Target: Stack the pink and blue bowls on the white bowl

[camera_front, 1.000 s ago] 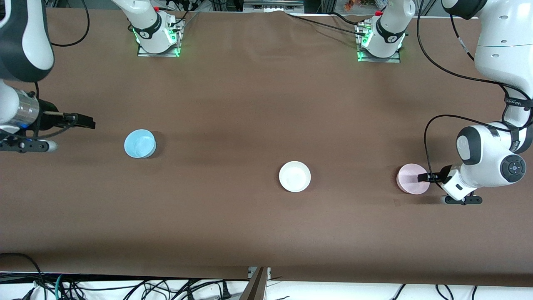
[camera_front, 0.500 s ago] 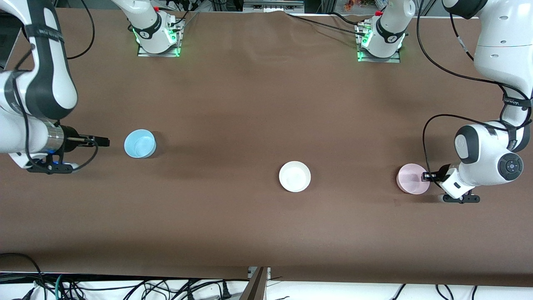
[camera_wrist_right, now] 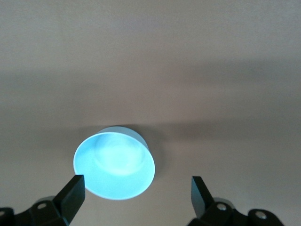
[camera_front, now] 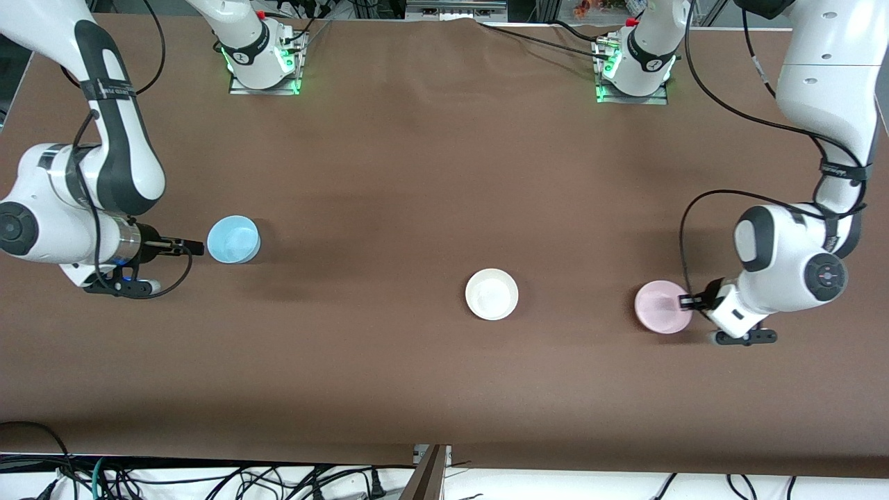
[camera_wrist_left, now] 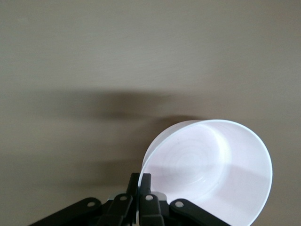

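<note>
Left gripper [camera_front: 684,302] has its fingers pinched tight on the pink bowl's [camera_front: 661,307] rim, bowl tipped a bit, up off the table [camera_front: 417,173] at the left arm's end. Right gripper [camera_front: 196,245] is spread wide, just beside the blue bowl [camera_front: 233,239] at the right arm's end. White bowl [camera_front: 492,294] sits between them, nearer the pink one.

The pink bowl [camera_front: 663,307] has been clamped by its rim in the left gripper [camera_front: 684,302] and carried toward the white bowl [camera_front: 492,294]; the right gripper [camera_front: 197,246] has been brought up beside the blue bowl [camera_front: 233,239].
</note>
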`<state>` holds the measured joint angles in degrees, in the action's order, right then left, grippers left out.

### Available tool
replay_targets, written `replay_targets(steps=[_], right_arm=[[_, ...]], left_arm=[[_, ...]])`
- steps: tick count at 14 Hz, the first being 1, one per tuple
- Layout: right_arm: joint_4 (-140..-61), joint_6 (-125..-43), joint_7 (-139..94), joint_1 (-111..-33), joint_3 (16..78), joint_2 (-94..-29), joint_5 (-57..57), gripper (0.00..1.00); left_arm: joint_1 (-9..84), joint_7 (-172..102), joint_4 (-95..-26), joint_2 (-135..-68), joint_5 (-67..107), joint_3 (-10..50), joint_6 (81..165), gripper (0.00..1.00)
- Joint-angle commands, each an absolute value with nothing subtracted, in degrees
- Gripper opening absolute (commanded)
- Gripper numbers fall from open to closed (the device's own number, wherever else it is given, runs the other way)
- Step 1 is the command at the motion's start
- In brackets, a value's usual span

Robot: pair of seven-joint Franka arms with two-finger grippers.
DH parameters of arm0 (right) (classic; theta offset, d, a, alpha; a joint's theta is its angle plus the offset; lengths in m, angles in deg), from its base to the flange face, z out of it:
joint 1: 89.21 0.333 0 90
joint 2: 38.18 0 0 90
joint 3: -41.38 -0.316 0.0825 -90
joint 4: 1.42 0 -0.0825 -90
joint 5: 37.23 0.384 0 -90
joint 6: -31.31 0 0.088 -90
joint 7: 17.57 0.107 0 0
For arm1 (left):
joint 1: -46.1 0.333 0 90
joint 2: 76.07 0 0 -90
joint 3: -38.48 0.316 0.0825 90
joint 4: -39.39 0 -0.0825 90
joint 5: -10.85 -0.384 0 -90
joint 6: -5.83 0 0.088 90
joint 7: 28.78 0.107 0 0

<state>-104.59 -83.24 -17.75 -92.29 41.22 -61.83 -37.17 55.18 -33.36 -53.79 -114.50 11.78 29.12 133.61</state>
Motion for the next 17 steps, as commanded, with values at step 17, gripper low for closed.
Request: replay_targets(steps=[17], right_arm=[[-121.92, -104.56, -27.67, -96.06, 40.77, -61.74, -25.29, 1.0]], left_arm=[[41.89, -86.6, -53.07, -112.46, 4.78, 12.64, 138.54, 0.0]])
